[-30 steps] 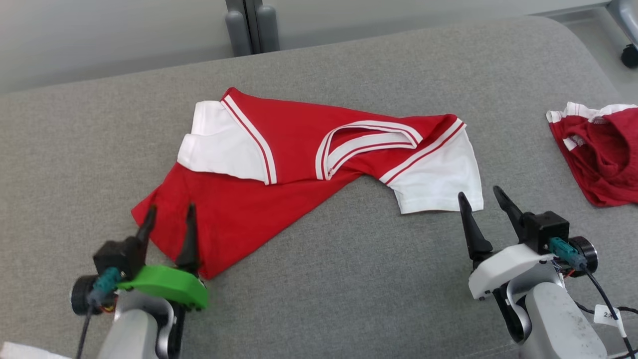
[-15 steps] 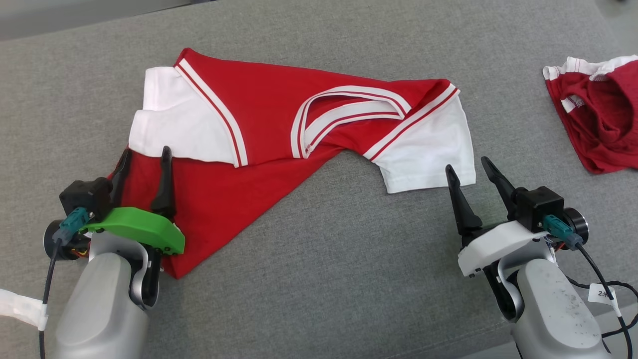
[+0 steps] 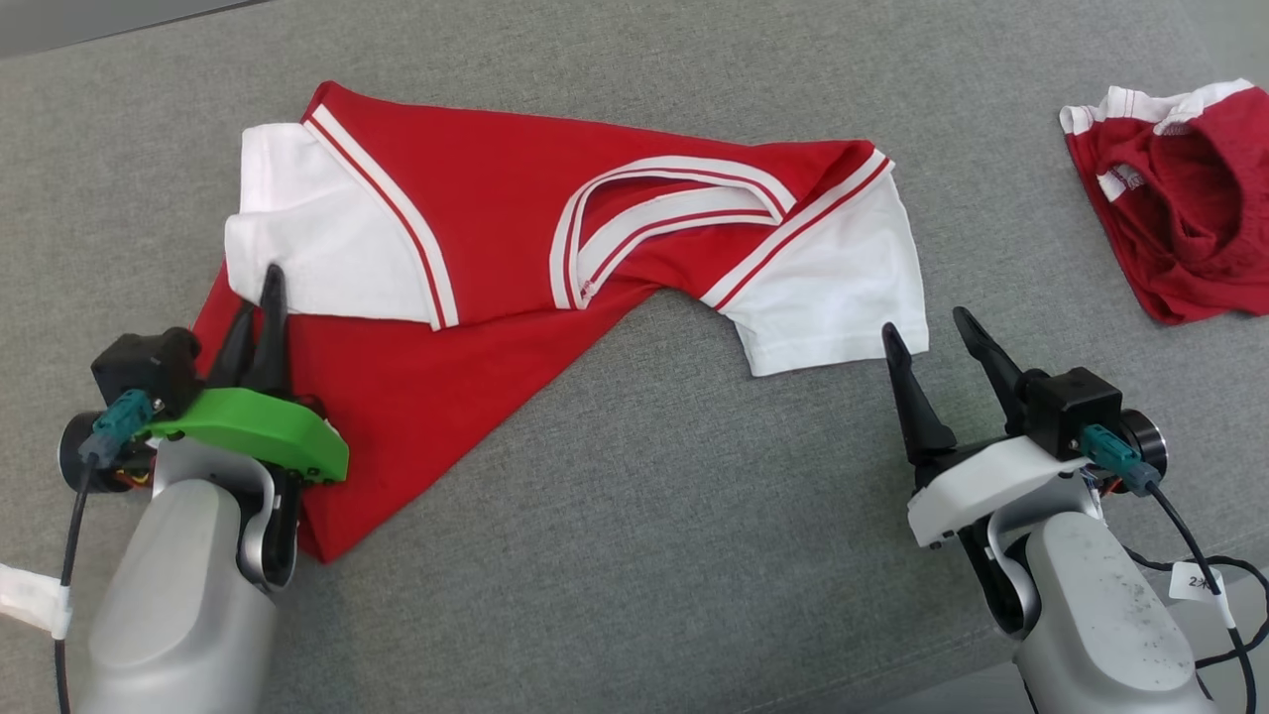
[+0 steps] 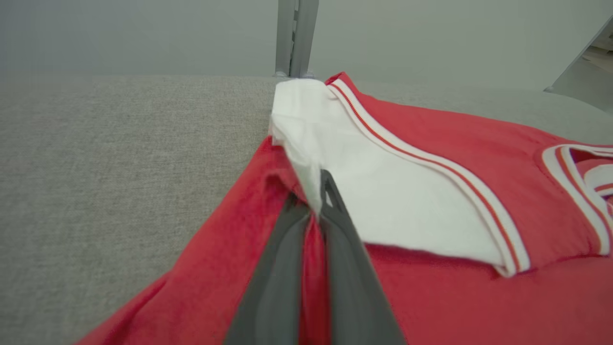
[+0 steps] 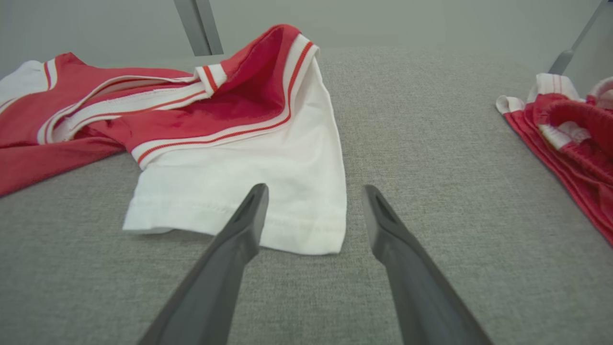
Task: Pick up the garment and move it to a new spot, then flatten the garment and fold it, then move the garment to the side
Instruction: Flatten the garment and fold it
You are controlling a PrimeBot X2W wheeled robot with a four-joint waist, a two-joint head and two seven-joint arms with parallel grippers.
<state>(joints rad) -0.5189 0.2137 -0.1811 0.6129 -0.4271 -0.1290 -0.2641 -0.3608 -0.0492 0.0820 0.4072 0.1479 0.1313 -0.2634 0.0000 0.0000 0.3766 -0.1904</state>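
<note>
A thin pinch had been taken: the left pincer point(image 3: 260, 317) was seen closed on the garment point(image 3: 516, 228) at the white sleeve's edge, red cloth caught between the fingers. The right pincer point(image 3: 932, 332) was held open beside the other sleeve, nothing gripped. If lifted one-sided, the cloth could be twisted, or slipped free. The garment, red with white striped-trim sleeves, was laid crookedly folded across the grey desk point(image 3: 694, 516)

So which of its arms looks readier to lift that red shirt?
Probably the left. The left gripper is shut on the red shirt by one white sleeve; the right gripper stands open near the other sleeve, holding nothing.
</note>
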